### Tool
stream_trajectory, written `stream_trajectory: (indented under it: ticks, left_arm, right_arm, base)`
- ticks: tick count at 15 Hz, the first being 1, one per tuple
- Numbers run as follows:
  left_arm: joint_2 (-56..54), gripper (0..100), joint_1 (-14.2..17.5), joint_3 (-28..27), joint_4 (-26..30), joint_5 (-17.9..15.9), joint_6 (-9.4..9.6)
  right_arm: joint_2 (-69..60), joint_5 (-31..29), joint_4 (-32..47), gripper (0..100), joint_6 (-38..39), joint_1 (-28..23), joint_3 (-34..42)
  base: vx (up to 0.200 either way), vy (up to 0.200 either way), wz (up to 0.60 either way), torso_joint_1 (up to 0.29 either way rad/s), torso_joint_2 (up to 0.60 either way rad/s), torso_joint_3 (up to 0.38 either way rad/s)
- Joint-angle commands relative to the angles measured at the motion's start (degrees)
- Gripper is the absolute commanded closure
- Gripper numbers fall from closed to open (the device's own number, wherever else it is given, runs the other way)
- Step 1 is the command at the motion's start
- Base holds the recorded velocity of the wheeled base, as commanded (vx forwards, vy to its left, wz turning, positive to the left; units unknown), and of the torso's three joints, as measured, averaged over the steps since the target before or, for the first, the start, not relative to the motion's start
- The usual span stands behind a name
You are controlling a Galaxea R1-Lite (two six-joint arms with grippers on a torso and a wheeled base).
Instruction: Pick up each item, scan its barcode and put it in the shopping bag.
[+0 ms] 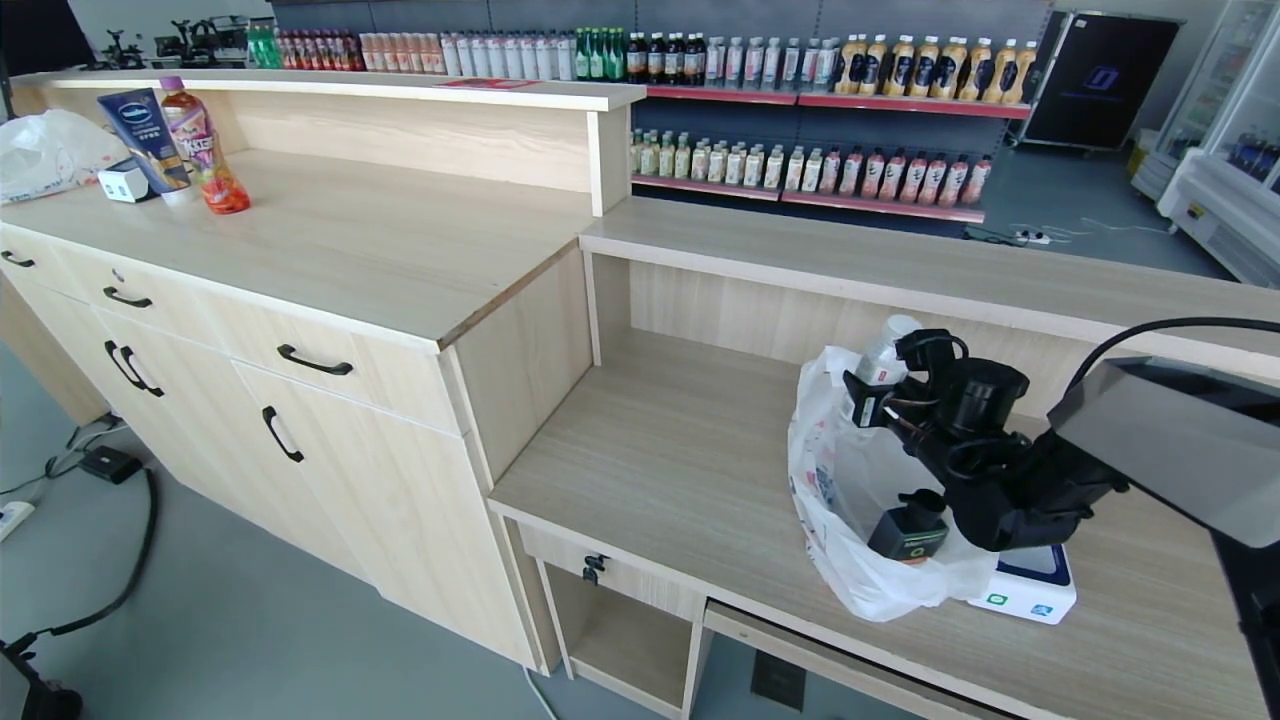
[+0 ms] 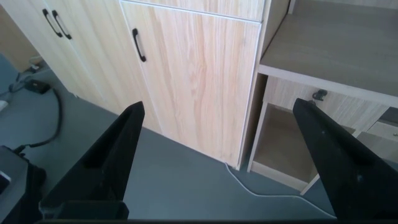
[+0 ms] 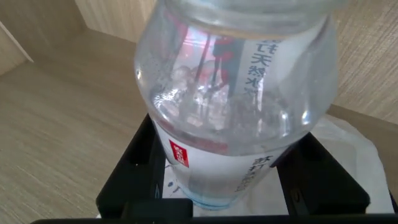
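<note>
My right hand (image 1: 868, 398) pinches a clear bottle (image 1: 885, 355) over the shopping bag (image 1: 830, 480) on the counter (image 1: 680, 450). Released here, it might catch the floppy rim and topple out.

**A:** What sits under the right tool (image 1: 872, 392)?

**B:** A pale wood bench (image 1: 680, 450). Its raised back ledge (image 1: 900, 265) runs just beyond the tool.

**A:** And to the tool's left?

**B:** A taller bench (image 1: 400, 240) with drawers and cupboard doors (image 1: 330, 470), each with a black handle (image 1: 314, 361). Farther left and lower, a black cable (image 1: 130, 570) trails over the grey floor (image 1: 250, 620).

**A:** Beyond the tool?

**B:** Store shelves (image 1: 830, 99) lined with drink bottles (image 1: 930, 68). Off to the right are a black cabinet (image 1: 1100, 80) and coolers (image 1: 1235, 110).
</note>
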Motion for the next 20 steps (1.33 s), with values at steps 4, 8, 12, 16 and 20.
stream_trajectory:
  ticks: [4, 8, 12, 16, 20]
  left_arm:
    - [-0.02, 0, 0.02, 0.0, 0.0, 0.02, -0.01]
    - [-0.02, 0, 0.02, 0.0, 0.0, 0.02, -0.01]
    - [-0.02, 0, 0.02, 0.0, 0.0, 0.02, -0.01]
    - [-0.02, 0, 0.02, 0.0, 0.0, 0.02, -0.01]
    - [-0.02, 0, 0.02, 0.0, 0.0, 0.02, -0.01]
  right_arm:
    - [1.41, -0.02, -0.76, 100, -0.19, -3.81, 0.95]
    - [2.99, 0.07, -0.94, 100, -0.19, -5.75, 0.51]
    - [4.22, 0.07, -1.2, 100, -0.63, -6.63, 0.95]
    - [5.45, 0.07, -1.2, 100, -1.6, -7.42, 0.95]
    - [6.24, 0.07, -1.02, 100, -2.04, -8.12, 1.03]
  base:
    - [0.0, 0.0, 0.0, 0.0, 0.0, 0.0]
    - [0.0, 0.0, 0.0, 0.0, 0.0, 0.0]
    - [0.0, 0.0, 0.0, 0.0, 0.0, 0.0]
    - [0.0, 0.0, 0.0, 0.0, 0.0, 0.0]
    - [0.0, 0.0, 0.0, 0.0, 0.0, 0.0]
